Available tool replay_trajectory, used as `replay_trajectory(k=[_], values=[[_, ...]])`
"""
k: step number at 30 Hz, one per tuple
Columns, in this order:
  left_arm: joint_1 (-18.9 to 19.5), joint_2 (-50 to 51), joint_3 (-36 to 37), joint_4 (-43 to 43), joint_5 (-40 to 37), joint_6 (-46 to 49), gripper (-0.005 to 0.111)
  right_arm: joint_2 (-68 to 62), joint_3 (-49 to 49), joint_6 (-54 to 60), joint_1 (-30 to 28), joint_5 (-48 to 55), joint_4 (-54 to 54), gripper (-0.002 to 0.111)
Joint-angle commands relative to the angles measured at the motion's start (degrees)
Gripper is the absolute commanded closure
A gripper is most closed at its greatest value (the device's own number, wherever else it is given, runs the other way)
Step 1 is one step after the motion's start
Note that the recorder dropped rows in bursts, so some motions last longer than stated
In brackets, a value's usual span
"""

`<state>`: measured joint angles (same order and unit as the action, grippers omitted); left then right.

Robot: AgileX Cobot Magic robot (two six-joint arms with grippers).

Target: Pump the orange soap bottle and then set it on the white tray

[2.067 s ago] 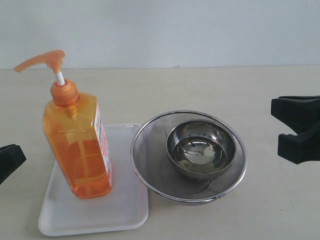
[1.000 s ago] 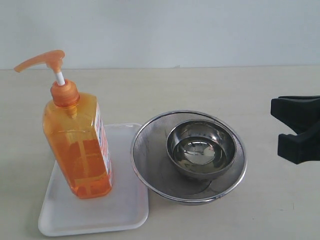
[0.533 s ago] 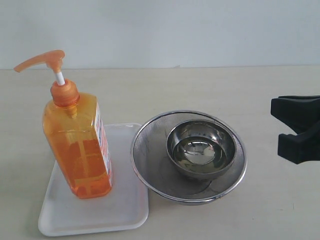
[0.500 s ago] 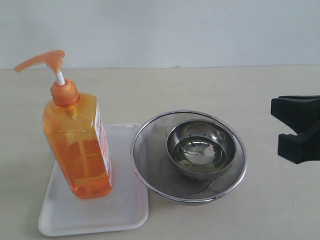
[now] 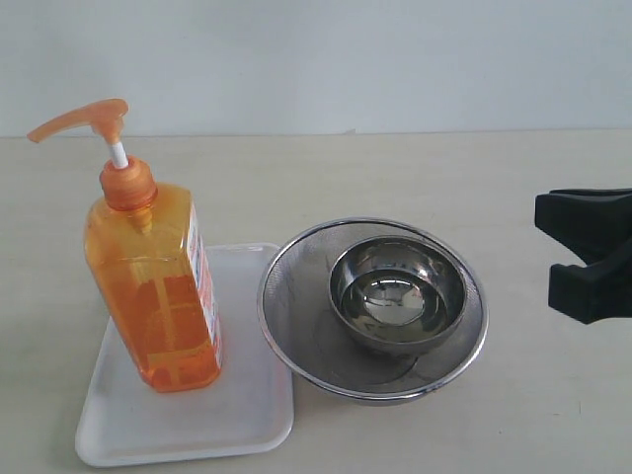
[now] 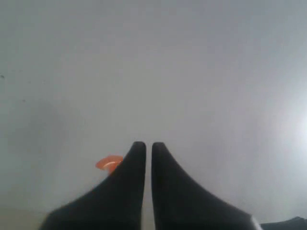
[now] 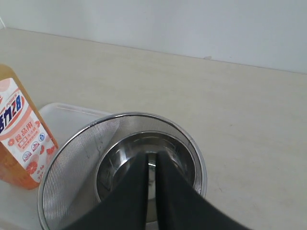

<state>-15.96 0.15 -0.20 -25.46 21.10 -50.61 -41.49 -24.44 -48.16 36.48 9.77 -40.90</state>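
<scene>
Your orange soap bottle (image 5: 153, 286) stands upright on the white tray (image 5: 247, 420), toward the left edge of the worktop (image 5: 395, 168). A mesh strainer (image 5: 296, 336) holding a steel bowl (image 5: 397, 296) sits just beside the tray. Your left gripper (image 6: 144, 145) and right gripper (image 7: 151, 155) are both closed, fingers together, gripping nothing.

You are looking at bare table (image 5: 415, 168) lying open along the far side and out to the right. The orange soap bottle (image 5: 158, 286) is standing tall on the white tray (image 5: 247, 415), its pump head (image 5: 84, 118) jutting leftward and blocking high passes there. The mesh strainer (image 5: 286, 326), holding a steel bowl (image 5: 395, 296), is crowding the tray's right edge.
</scene>
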Motion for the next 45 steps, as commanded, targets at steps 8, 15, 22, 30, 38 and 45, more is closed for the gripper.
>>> replay_trajectory(k=[8, 15, 22, 30, 38, 45], values=[[0.4, -0.2, 0.2, 20.5, -19.2, 35.2, 0.102, 0.3, 0.3, 0.1, 0.0, -0.4, -0.1, 0.106], [0.4, -0.2, 0.2, 21.4, -30.1, 41.5, 0.102, 0.3, 0.3, 0.1, 0.0, -0.1, -0.1, 0.106], [0.4, -0.2, 0.2, 23.6, -39.1, 46.7, 0.102, 0.3, 0.3, 0.1, 0.0, -0.1, -0.1, 0.106], [2.4, -0.2, 0.2, 23.6, -39.2, 47.7, 0.102, 0.3, 0.3, 0.1, 0.0, -0.1, -0.1, 0.106], [9.7, -0.2, 0.2, 23.6, -39.6, 46.4, 0.102, 0.3, 0.3, 0.1, 0.0, -0.1, -0.1, 0.106], [10.1, -0.2, 0.2, 23.6, -39.5, 46.4, 0.102, 0.3, 0.3, 0.1, 0.0, -0.1, -0.1, 0.106]])
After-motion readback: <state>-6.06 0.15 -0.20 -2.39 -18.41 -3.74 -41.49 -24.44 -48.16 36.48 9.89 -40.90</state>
